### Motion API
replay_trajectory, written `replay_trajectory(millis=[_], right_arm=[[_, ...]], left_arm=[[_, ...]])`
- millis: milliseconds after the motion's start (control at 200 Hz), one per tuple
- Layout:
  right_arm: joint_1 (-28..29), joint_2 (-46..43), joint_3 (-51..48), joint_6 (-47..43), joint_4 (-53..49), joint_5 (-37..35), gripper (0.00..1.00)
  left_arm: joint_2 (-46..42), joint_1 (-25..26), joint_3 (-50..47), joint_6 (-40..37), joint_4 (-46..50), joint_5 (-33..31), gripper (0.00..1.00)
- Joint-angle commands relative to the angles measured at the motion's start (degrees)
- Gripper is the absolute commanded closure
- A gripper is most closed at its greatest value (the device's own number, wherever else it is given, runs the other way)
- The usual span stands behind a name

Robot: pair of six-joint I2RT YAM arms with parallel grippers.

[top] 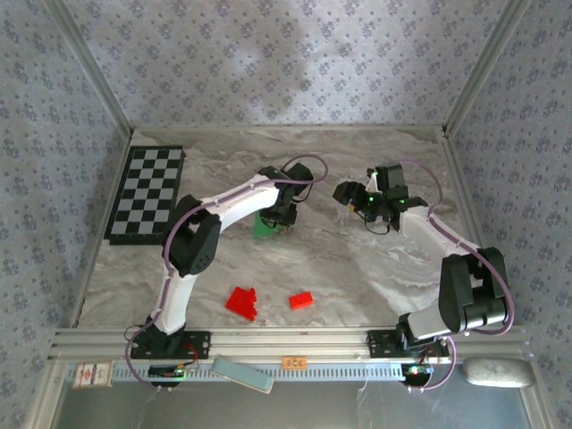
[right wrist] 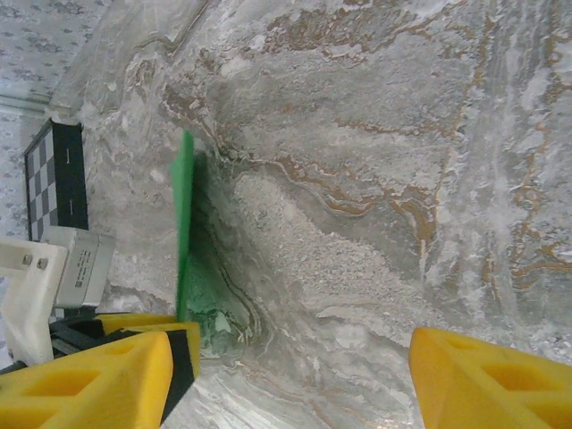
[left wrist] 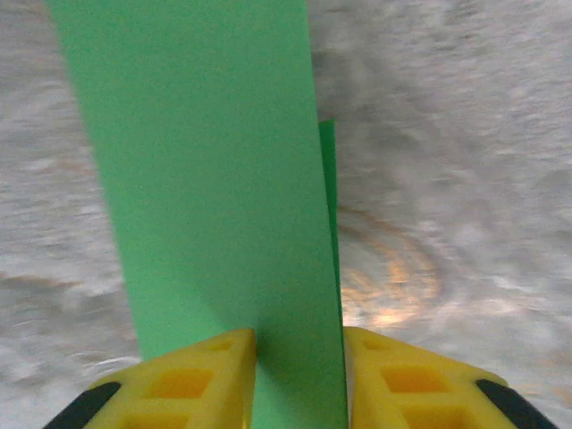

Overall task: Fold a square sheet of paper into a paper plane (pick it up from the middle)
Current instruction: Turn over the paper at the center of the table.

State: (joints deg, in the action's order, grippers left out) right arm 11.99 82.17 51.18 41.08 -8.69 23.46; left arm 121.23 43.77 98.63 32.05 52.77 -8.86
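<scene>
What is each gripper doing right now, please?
Left gripper: fingers slightly apart either side of the green paper; grip cannot be told.
Right gripper: open, holding nothing.

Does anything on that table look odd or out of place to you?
The green paper stands out: folded narrow, it seems to stand on edge on the table between the left arm's fingers rather than lying flat. Red blocks lie loose near the front edge.

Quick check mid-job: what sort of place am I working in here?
Likely a robot lab test cell: patterned walls box in a marble-look table, a checkered board lies on it, and two arms are bolted to a rail.
</scene>
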Motion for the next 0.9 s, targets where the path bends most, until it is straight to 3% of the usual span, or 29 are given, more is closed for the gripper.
replay_trajectory(millis=[0,240,570,695,755,900], right_arm=[[-0.5,-1.5,-0.7,-0.1,-0.9,-1.3,0.28],[3.6,1.7,1.5,-2.1,-1.8,-1.6,0.30],[19.3,17.1,13.0,-3.0,-3.2,-1.6,0.42],[22.9,23.4,18.5,-2.0,-3.1,-0.1,0.45],[24.3,26.1,20.7,-2.1,-3.6,-0.1,0.46],[25.7,31.3,25.0,-3.0,-6.6,-0.9,0.47]], left_arm=[[-3.7,-2.7,-3.7,2.4,-8.7,16.5,0.62],[-14.8,-9.9,-16.8,9.6,-24.5,29.7,0.44],[-29.1,-19.3,-35.0,17.9,-32.3,25.3,0.27],[-31.7,-21.7,-39.7,19.5,-33.5,25.3,0.23],[-32.4,-22.4,-41.0,19.5,-33.5,25.3,0.13],[-33.2,-23.3,-42.6,19.2,-33.3,25.3,0.13]])
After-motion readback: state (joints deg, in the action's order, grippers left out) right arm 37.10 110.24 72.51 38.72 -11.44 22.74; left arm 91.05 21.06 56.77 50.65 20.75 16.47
